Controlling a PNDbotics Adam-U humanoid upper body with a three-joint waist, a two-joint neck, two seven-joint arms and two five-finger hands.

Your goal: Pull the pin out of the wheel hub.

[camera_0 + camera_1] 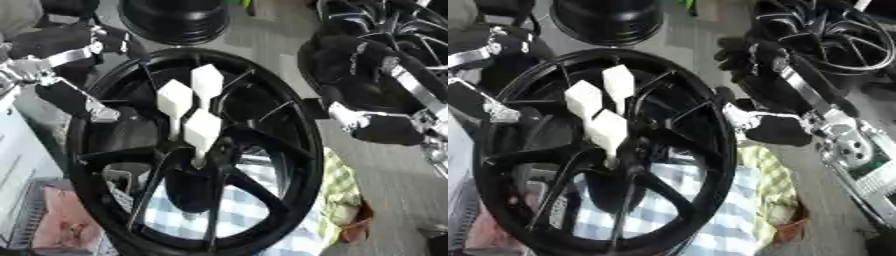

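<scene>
While three white pins stand in the wheel hub, both hands' finger states cannot be told: left hand, right hand.

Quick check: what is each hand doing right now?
Left hand: at the wheel rim, fingers cannot be told.
Right hand: beside the rim, cannot be told.

checked cloth, black tub — spare wheel
</scene>
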